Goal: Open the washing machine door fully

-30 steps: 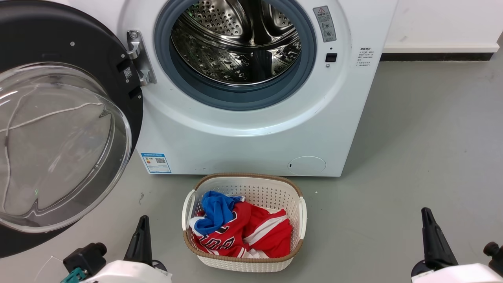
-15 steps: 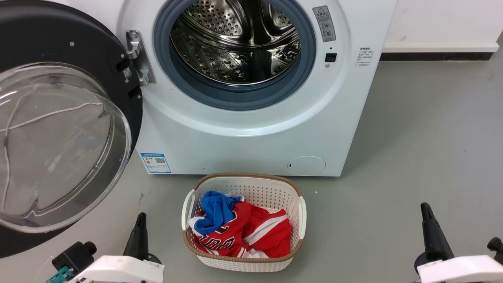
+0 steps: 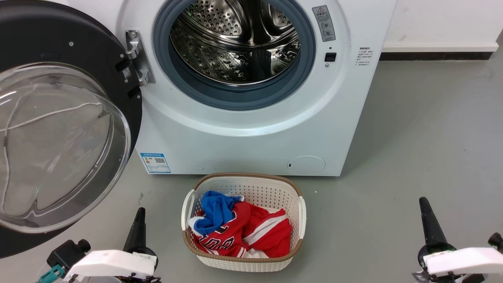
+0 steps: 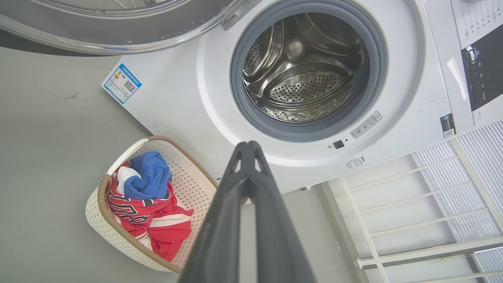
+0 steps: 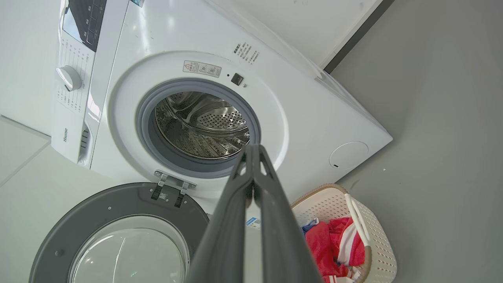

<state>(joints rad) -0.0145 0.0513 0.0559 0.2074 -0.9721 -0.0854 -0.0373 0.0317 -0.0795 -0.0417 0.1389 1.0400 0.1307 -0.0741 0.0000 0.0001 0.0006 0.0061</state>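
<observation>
Standing wide open on its metal hinge (image 3: 137, 59), the washing machine door (image 3: 59, 137) hangs off the left edge of the washing machine (image 3: 243, 133). Its glossy black rim and clear domed glass are turned toward the robot, well clear of the opening. The machine's mouth is fully uncovered, so the grey rubber ring (image 3: 235, 98) and the perforated steel drum (image 3: 235, 39) behind it show plainly. A blue-white sticker (image 3: 155, 162) sits at the lower left corner of the machine's front.

On the grey floor (image 3: 412, 137), just in front of the machine's bottom edge, stands a white laundry basket (image 3: 251, 188) with a brown rim. It holds a red garment (image 3: 259, 232) and, on top of it, a blue garment (image 3: 216, 210).

Neither arm touches anything. The left gripper (image 3: 139, 216) hovers over the floor between the door's lower rim and the basket's left side, with its two dark fingers pressed together at the tips and nothing between them. The right gripper (image 3: 423, 204) hangs over bare floor well to the right of the basket — its fingers are likewise pressed together and empty. Both point toward the machine.
</observation>
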